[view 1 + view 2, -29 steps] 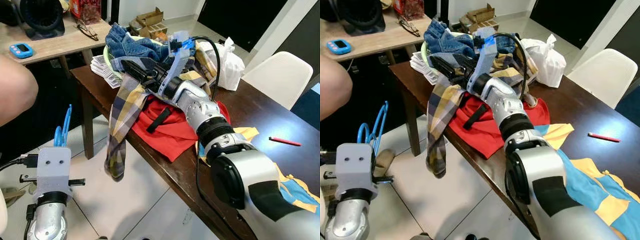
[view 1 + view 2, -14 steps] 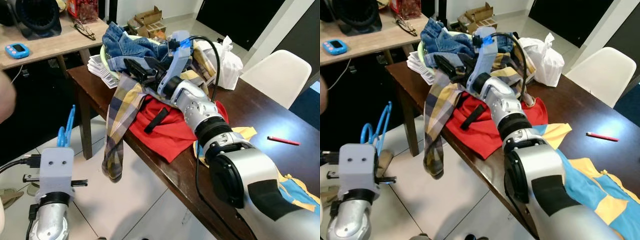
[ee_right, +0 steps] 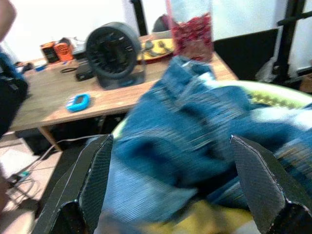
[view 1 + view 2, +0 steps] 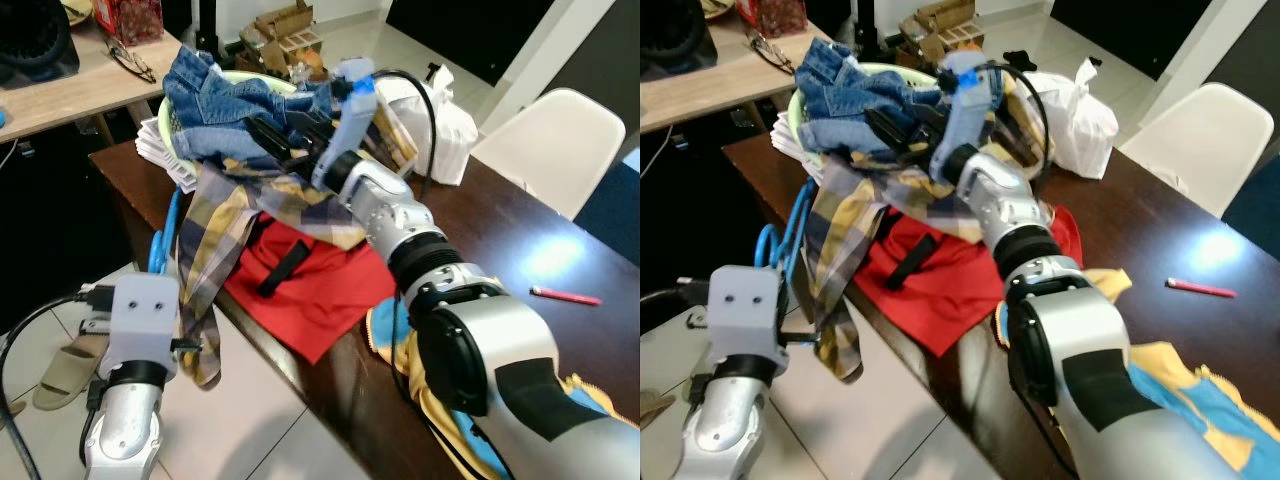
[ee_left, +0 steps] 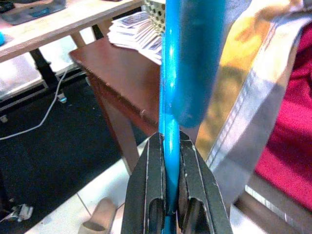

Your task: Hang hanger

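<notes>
Hanger step under way, likely dressing the garment first. Left gripper (image 5: 168,204), lower left of frame, is clamped on the blue hanger (image 4: 160,240), which rises beside the plaid cloth (image 4: 215,255) draped off the table edge (image 4: 120,165). Right gripper (image 3: 175,195), upper centre, fingers spread wide over the jeans (image 3: 195,126), arm stretched forward. Next: ease the hanger into the cloth.
</notes>
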You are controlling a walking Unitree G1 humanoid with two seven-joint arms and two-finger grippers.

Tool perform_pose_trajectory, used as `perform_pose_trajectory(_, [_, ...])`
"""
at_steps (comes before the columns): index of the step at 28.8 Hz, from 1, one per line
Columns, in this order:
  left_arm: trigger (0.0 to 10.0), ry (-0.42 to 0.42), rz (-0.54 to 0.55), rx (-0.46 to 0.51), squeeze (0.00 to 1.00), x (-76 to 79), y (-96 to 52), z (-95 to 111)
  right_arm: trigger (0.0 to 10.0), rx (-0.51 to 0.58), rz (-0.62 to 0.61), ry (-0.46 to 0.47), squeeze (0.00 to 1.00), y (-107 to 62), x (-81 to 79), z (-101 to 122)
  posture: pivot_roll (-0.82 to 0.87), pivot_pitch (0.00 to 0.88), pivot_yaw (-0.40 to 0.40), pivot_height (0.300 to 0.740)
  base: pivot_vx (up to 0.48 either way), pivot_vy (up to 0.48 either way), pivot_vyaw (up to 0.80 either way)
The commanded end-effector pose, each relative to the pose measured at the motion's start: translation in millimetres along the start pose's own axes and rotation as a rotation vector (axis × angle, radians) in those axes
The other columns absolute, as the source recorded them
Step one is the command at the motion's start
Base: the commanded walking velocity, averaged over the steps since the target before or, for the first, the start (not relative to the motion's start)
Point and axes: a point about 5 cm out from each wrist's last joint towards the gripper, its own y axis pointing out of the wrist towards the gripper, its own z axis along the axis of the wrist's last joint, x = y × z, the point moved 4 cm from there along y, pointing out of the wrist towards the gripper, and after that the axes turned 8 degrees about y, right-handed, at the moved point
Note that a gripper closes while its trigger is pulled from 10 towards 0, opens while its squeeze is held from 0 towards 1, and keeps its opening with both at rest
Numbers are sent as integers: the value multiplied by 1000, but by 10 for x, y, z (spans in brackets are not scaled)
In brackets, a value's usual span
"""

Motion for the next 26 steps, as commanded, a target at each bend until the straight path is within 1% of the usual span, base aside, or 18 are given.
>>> perform_pose_trajectory(1, [10000,-3,-26,-32,0,73,-28,-86,10000,2,-19,3,0,-30,47,-28,288,152,-218,740,0,0,0])
perform_pose_trajectory(4, [10000,7,-34,-37,0,88,-24,-101,10000,6,-21,-3,0,-37,59,-7,287,150,-218,740,0,0,0])
perform_pose_trajectory(10, [10000,6,-23,-52,0,68,-26,-136,10000,10,-28,-7,0,-38,68,4,292,149,-227,740,0,0,0])
perform_pose_trajectory(21, [10000,12,-17,-54,0,66,-19,-140,10000,12,-31,-13,0,-36,71,18,287,150,-229,740,0,0,0])
perform_pose_trajectory(24, [10000,13,-17,-54,0,67,-17,-140,10000,-8,-45,-63,0,-33,80,11,286,152,-230,740,0,0,0])
perform_pose_trajectory(25, [10000,13,-16,-55,0,66,-16,-140,10000,-38,-57,-109,0,-33,88,-20,285,151,-230,740,0,0,0])
perform_pose_trajectory(26, [10000,13,-16,-55,0,66,-16,-140,10000,-38,-57,-109,0,-33,88,-20,285,151,-230,740,0,0,0])
